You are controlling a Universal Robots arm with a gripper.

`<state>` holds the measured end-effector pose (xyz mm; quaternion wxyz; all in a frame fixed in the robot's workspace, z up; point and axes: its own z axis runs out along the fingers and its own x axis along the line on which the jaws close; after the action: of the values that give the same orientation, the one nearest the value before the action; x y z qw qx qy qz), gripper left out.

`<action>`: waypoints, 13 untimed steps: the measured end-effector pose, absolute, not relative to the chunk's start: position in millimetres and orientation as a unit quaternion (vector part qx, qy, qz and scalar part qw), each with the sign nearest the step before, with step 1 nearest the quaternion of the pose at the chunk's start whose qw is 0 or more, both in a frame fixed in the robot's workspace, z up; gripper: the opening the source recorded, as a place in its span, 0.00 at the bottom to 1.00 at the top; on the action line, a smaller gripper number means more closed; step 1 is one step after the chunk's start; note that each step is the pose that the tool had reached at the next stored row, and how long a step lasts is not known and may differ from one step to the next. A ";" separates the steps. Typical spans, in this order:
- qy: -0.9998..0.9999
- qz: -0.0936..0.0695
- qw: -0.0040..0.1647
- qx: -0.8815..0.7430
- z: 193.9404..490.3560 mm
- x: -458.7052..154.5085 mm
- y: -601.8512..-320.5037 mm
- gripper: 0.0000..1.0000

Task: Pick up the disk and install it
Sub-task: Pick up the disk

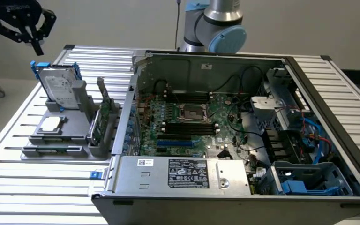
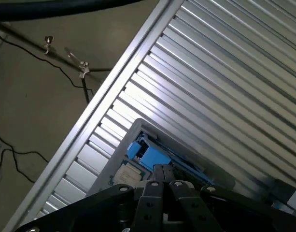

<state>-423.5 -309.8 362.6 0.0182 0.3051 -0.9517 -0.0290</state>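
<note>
**Gripper closed and empty, hanging above the racked disk**

My gripper (image 1: 36, 47) has its fingers together and holds nothing. Below it the disk (image 1: 58, 86) stands on edge in the grey holder (image 1: 55, 152), at the exterior view's left of the slatted aluminium table (image 1: 17, 187). My worry is that a descent with the fingers together would strike the blue rail and tip the drive. A skewed grasp could also clip the green circuit card (image 1: 105, 110) or the square chip (image 1: 50, 124). The open computer case (image 1: 230, 208) sits just beside the holder, and its blue drive cage (image 1: 318, 180) looks tight among the wiring. The floor (image 2: 32, 121) has loose cables (image 2: 12, 154) and a metal stand on it.
</note>
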 end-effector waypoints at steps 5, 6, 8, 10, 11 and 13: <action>-0.937 -0.028 0.020 0.348 362.2 -423.5 -309.8 0.11; -0.934 -0.028 0.020 0.357 362.1 -423.5 -309.8 0.11; -0.927 -0.028 0.021 0.373 361.9 -423.5 -309.8 0.11; -0.920 -0.027 0.021 0.390 361.7 -423.5 -309.8 0.11; -0.917 -0.027 0.021 0.398 361.6 -423.5 -309.8 0.11; -0.909 -0.027 0.022 0.415 361.3 -423.5 -309.8 0.11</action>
<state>-423.5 -309.8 361.3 0.0219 0.4150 -0.9091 -0.0268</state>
